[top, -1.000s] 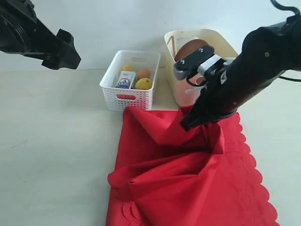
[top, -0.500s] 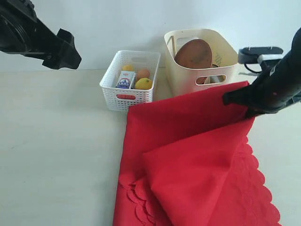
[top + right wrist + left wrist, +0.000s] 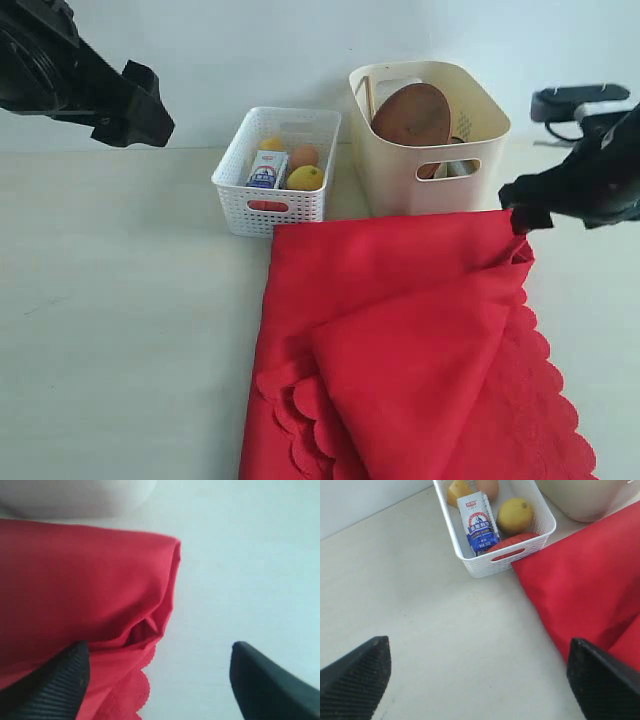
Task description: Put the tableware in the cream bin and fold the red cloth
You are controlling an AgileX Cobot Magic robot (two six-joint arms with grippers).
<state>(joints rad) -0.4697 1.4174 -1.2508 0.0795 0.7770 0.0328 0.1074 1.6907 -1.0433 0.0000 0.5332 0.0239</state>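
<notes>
Settling flatter after release: red cloth (image 3: 400, 330), just in front of cream bin (image 3: 400, 185), showing a diagonal flap folded over, scalloped edge away from bin. Leaning brown plate (image 3: 412, 115) inside bin. Hovering right gripper (image 3: 520, 212) beside bin, jaws spread, empty, letting corner drop. Parking left gripper (image 3: 480, 680) wide open, well apart from bin.

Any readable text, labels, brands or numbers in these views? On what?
Small carton in the white lattice basket: a red logo at the top and blue-and-white print below, all too small and blurred to read in any view.
Cream bin, red cloth and the basket itself: no text, number or sign visible.
Nothing can be quoted.
</notes>
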